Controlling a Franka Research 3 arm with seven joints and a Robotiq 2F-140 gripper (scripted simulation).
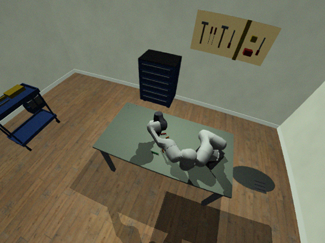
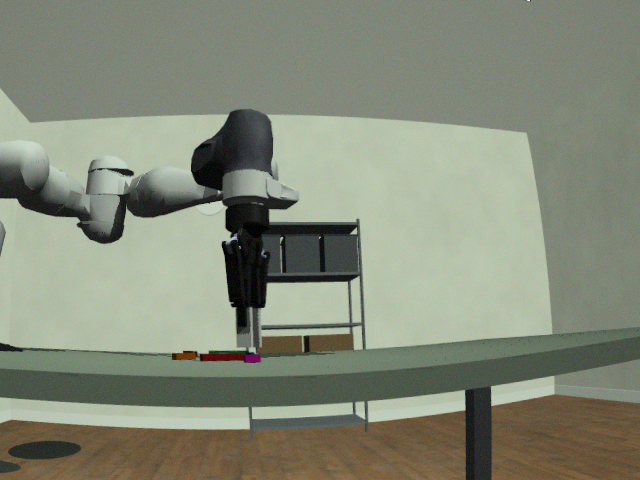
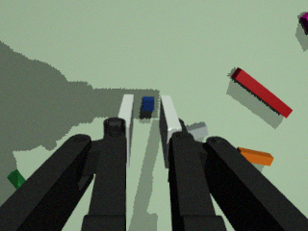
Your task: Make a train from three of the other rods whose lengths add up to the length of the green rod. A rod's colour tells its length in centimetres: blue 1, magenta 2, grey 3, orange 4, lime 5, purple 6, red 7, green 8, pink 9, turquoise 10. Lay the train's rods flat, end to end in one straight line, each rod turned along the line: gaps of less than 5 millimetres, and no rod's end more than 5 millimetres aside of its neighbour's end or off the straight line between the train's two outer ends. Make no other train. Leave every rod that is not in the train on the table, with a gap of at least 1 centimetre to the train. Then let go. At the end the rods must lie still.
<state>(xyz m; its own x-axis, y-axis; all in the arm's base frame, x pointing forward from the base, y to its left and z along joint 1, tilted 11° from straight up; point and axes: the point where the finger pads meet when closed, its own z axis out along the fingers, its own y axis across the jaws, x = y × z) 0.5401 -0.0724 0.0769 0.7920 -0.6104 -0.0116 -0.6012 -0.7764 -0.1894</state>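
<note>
Wrist view, left to right.

- Lower left edge: a corner of the green rod (image 3: 15,179), flat on the table (image 3: 161,13), mostly cut off by the finger linkage.
- Centre: the blue rod (image 3: 148,106), the shortest piece, seen in the gap between the two pale fingertips. The gripper (image 2: 248,338) is narrowed to a slim gap and grips nothing. In the exterior view its tips hang just above the tabletop.
- Just right of the right fingertip: the grey rod (image 3: 196,131), partly hidden.
- Lower right: the orange rod (image 3: 256,156).
- Right: the red rod (image 3: 261,92), lying diagonally.
- Upper right edge: the magenta rod (image 3: 303,22).

Judgement: the blue rod is likely stiff, very light and easily nudged or flicked. Best pinched across its two long faces at mid-length, with the fingers square to it. Blue, grey and orange together would match green.
</note>
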